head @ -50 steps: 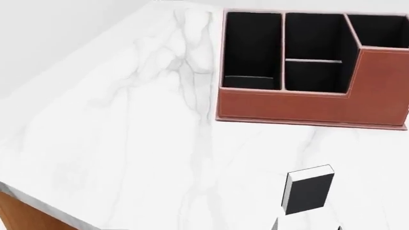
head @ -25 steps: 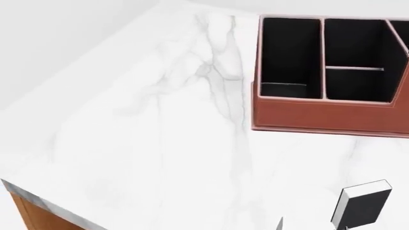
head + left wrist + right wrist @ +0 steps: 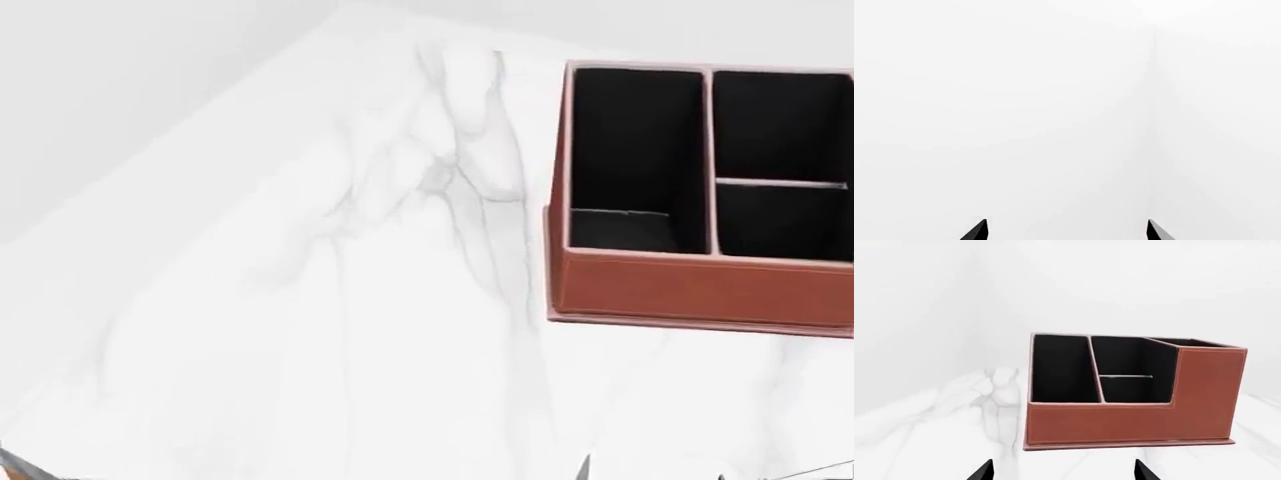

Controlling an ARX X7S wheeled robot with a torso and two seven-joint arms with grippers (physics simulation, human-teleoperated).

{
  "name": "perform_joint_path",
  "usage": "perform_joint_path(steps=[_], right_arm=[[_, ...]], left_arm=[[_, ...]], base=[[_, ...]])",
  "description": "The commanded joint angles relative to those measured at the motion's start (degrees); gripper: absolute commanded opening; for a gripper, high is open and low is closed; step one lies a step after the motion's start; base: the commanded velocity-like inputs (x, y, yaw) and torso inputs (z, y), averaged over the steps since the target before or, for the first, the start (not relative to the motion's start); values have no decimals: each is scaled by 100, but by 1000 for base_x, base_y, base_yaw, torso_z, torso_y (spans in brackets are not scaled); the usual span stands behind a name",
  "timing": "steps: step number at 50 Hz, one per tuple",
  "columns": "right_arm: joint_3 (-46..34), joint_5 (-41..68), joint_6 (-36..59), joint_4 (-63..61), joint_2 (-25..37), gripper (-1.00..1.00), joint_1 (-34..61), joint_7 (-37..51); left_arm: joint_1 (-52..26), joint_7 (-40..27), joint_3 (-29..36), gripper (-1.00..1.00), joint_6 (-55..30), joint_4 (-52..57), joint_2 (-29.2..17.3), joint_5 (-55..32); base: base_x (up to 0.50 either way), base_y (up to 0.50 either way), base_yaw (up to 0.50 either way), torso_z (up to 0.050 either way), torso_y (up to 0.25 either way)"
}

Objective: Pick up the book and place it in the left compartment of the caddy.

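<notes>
The reddish-brown caddy [image 3: 694, 290] stands on the white marble table [image 3: 334, 300] at the head view's right, cut off by the frame edge. Its left compartment [image 3: 638, 150] is a long, black-lined section. The book is out of view except for a sliver at the head view's lower right corner. In the right wrist view the caddy [image 3: 1134, 420] stands ahead of my right gripper [image 3: 1064, 471], with its long front side facing it. That gripper is open and holds nothing. My left gripper [image 3: 1066, 230] is also open, faces a bare white wall and holds nothing.
The marble table's near left corner [image 3: 11, 462] shows at the head view's bottom left. The caddy's other sections [image 3: 781, 125] are split by a crosswise divider. A white wall lies behind the table.
The head view has swung left: the caddy has drifted right and down in the picture, and the book has slid almost entirely out past the lower right edge.
</notes>
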Motion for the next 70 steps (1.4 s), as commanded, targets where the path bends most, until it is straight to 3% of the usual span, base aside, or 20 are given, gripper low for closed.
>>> perform_joint_path(steps=[1,53,70], right_arm=[[37,-132,30,82,-73,100,53,-151],[64,62,-410,63,-4,100,-75,34],[-14,-449,-296,208,-356,100,136,657]], left_arm=[[-182,135,-120,100,-261,-179,107,10],[-140,17,-48,100,-211,-208,4,-57],[-165,-27,-12,100,-227,-221,-34,-77]], base=[[439,243,0,0,0],[101,39,0,0,0],[18,-52,0,0,0]])
